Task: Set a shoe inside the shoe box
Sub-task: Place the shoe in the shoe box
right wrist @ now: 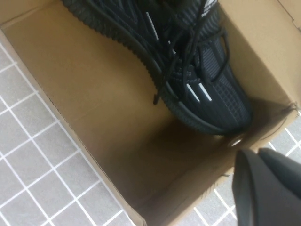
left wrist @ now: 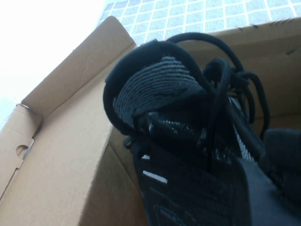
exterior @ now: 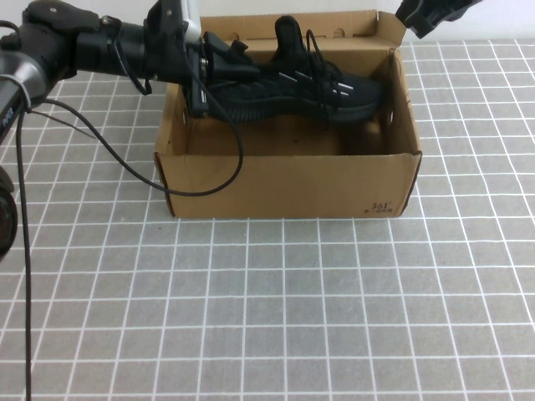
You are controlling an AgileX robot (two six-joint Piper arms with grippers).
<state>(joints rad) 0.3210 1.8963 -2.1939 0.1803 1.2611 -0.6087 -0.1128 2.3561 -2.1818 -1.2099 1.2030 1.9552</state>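
Inside the box, my left gripper is clenching the shoe by its heel, toe touching the far corner; I am holding it still. Right gripper is hovering above the box's right rear corner, grip unreadable.

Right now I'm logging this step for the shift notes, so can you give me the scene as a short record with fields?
shoe: black sneaker, held heel-end by the left claw, toe pointing to the robot's right, inside the box opening
shoe box: brown cardboard, lid flap open at the back
left claw: over the box's left end, shut on the shoe
right claw: raised beyond the box's back right corner, holding nothing in view
surface: grey tiled table
task state: shoe not yet released
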